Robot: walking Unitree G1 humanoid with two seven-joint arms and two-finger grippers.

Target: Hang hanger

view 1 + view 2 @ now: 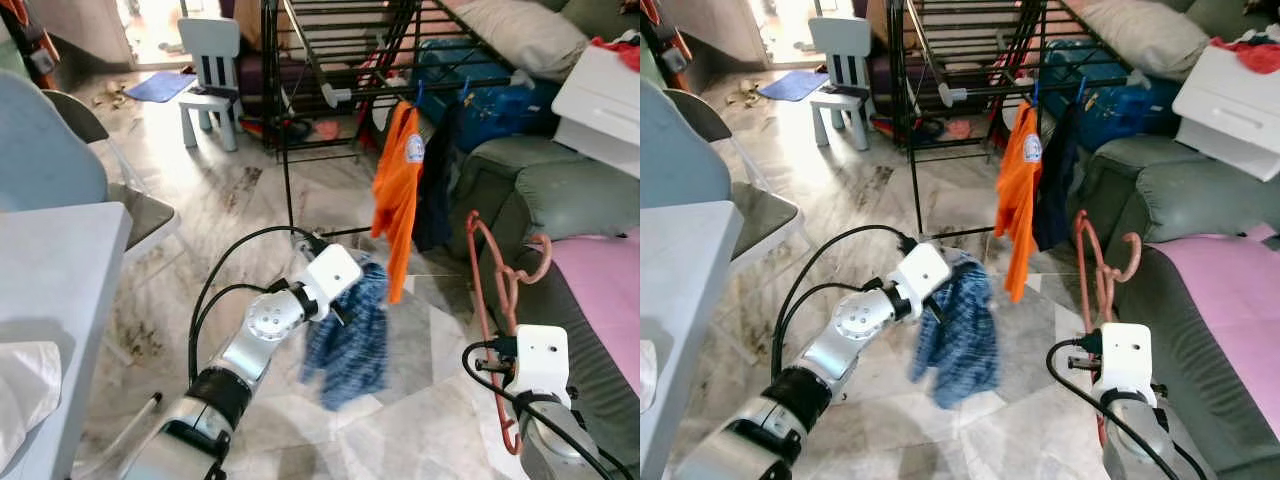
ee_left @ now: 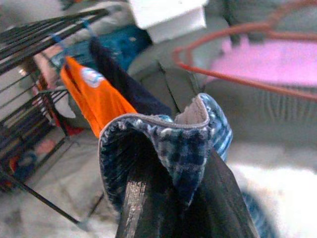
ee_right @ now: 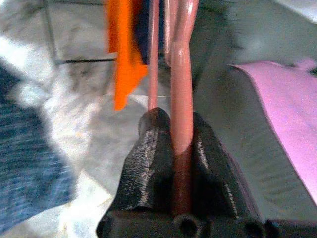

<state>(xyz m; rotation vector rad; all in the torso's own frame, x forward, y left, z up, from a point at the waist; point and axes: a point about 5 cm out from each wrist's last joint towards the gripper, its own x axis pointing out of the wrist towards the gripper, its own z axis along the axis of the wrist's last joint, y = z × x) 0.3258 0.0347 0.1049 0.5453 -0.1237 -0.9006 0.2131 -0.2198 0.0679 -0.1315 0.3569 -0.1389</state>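
My right gripper [image 3: 177, 120] is shut on one shoulder of a salmon-pink plastic hanger [image 1: 478, 270] and holds it upright beside the sofa, hook [image 1: 541, 262] uppermost. A blue checked cloth [image 1: 350, 335] hangs above the floor from my left gripper [image 2: 181, 168], whose fingers are shut on a folded edge of it. Beyond both stands a black drying rack [image 1: 330, 40]. An orange shirt [image 1: 397, 190] and a dark garment [image 1: 435, 190] hang from its near rail.
A green sofa [image 1: 540, 190] with a pink cover [image 1: 605, 290] fills the right side. A grey table [image 1: 50, 290] and a chair [image 1: 135, 215] stand on the left. A white child's chair [image 1: 210, 70] is at the back, and marble floor lies between.
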